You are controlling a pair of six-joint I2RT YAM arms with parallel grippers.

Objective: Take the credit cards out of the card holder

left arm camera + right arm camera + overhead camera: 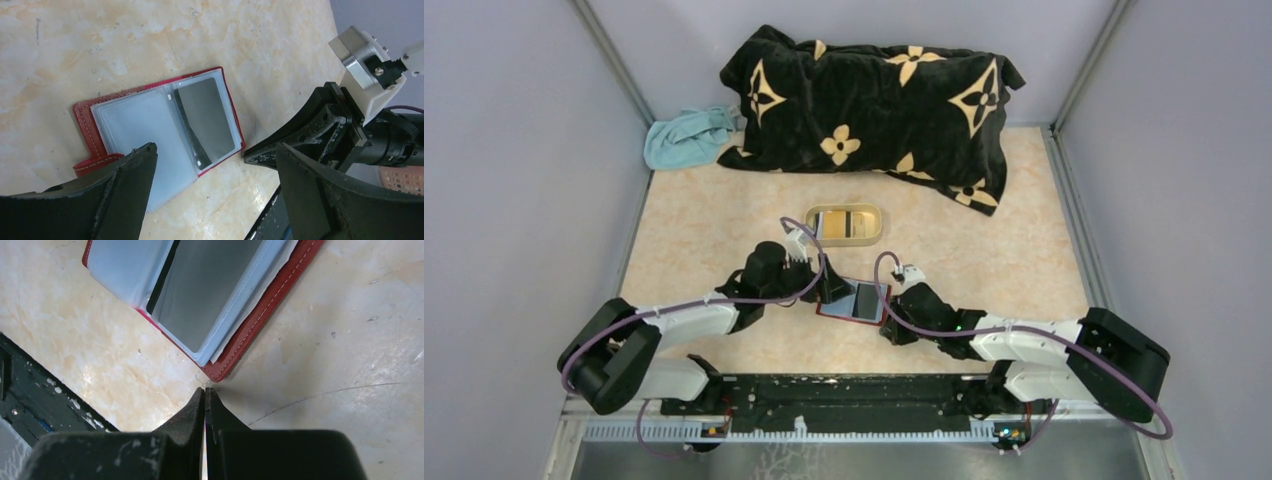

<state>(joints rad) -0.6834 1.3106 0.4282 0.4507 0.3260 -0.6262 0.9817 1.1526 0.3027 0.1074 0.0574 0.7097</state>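
Note:
The dark red card holder [855, 303] lies open on the table between my two grippers, its pale blue-grey sleeves facing up. A dark card [206, 119] sits in the sleeve on its right half, and it also shows in the right wrist view [207, 292]. My left gripper [828, 286] is open and empty just above the holder's left half [135, 125], its fingers [127, 187] spread wide. My right gripper [205, 389] is shut and empty, with its tip on the table just off the holder's near right corner [220, 371]. It also shows in the top view [896, 300].
A beige oval tray [847, 209] stands just behind the holder with an orange-yellow card [854, 225] inside. A black blanket with tan flowers [874, 100] fills the back. A teal cloth [686, 137] lies at the back left. Grey walls close in both sides.

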